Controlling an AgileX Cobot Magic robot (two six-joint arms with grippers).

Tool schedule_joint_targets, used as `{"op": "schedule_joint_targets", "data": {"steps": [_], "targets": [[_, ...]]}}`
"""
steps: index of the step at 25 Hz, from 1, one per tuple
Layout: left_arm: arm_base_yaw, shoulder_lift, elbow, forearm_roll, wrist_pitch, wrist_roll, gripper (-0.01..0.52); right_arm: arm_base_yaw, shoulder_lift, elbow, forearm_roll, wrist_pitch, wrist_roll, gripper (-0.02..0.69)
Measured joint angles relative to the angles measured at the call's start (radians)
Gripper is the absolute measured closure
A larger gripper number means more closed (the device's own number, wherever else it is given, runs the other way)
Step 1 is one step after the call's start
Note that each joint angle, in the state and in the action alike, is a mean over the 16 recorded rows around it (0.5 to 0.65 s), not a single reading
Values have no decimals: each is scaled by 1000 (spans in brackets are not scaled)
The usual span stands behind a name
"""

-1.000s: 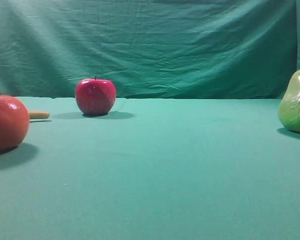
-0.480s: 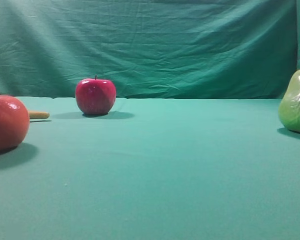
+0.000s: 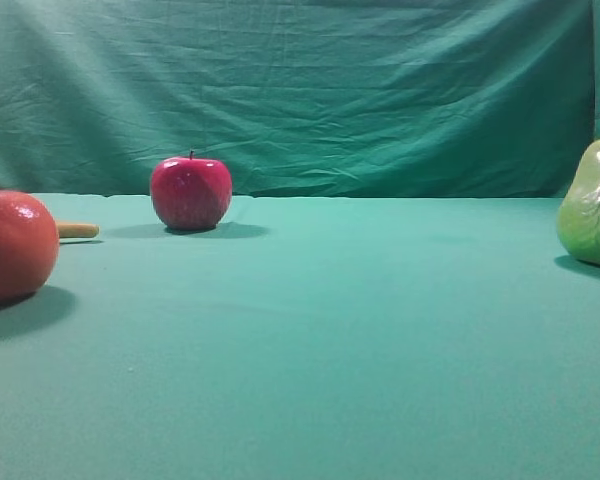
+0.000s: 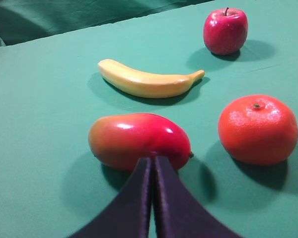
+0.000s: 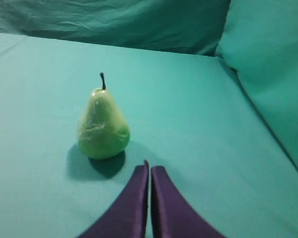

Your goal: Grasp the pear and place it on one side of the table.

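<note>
The yellow-green pear (image 3: 590,205) stands upright at the far right of the teal table (image 3: 330,340). It also shows in the right wrist view (image 5: 103,124), upright, with a dark stem. My right gripper (image 5: 149,168) is shut and empty, just right of and nearer than the pear, apart from it. My left gripper (image 4: 152,161) is shut and empty, its tips in front of a red-yellow mango (image 4: 139,140). Neither gripper shows in the exterior high view.
A red apple (image 3: 190,192) stands at the back left, also in the left wrist view (image 4: 225,30). A big orange-red round fruit (image 3: 15,246) is at the left edge. A banana (image 4: 149,82) lies behind the mango. A wrinkled green backdrop (image 3: 300,90) hangs behind.
</note>
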Motion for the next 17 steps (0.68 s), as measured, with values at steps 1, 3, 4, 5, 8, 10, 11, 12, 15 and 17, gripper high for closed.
{"op": "schedule_joint_targets", "data": {"steps": [1,3,4,5,8,10,11,12,15,17], "targets": [[0,0,0,0,0,0,514,-3,-4,2,1,5,3,665],[0,0,0,0,0,0,514,-8,-7,3,2,15,7,665],[0,0,0,0,0,0,514,-9,-8,4,2,20,8,665],[0,0,0,0,0,0,514,-9,-8,4,3,24,9,665],[0,0,0,0,0,0,514,-10,-8,4,4,32,9,665],[0,0,0,0,0,0,514,-10,-8,4,4,33,10,665],[0,0,0,0,0,0,514,-10,-8,4,4,34,10,665],[0,0,0,0,0,0,514,-10,-8,4,4,34,10,665],[0,0,0,0,0,0,514,-10,-8,4,4,34,10,665],[0,0,0,0,0,0,514,-10,-8,4,4,34,10,665]]}}
